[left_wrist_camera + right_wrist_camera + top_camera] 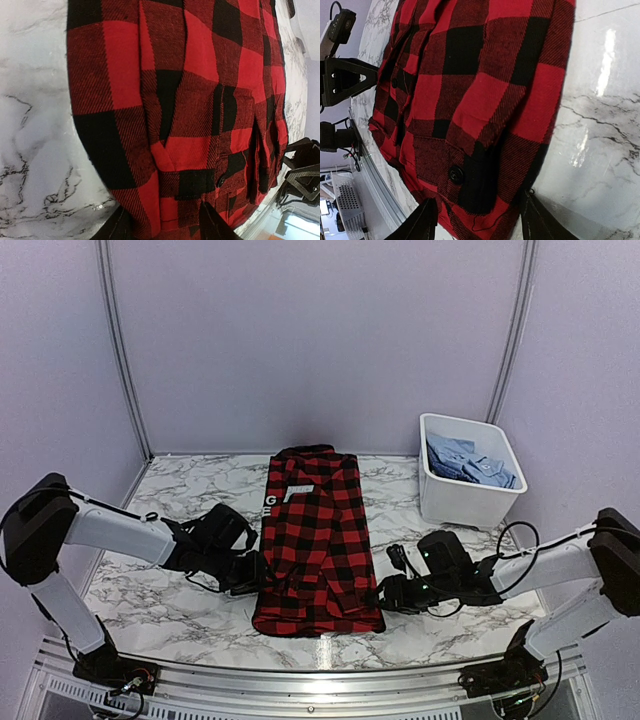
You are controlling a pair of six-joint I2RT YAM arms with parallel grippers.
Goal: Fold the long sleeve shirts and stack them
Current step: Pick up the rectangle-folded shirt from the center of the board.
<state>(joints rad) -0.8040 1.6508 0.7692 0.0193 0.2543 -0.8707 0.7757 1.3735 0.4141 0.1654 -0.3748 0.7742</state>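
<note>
The collared flannel shirt (318,540) in the middle of the table is a red-and-black buffalo check, with darker twill squares where the two colours cross. Its round buttons (455,174) are black, and a white label (298,492) shows at its far end. The marble table top (160,595) is white with grey veins. At the far right, a white plastic tub (462,505) holds light blue shirts (472,465). The left gripper (260,575) and right gripper (384,595) are black; the left arm (110,530) and right arm (550,565) are white. The walls (320,340) are pale lilac.
</note>
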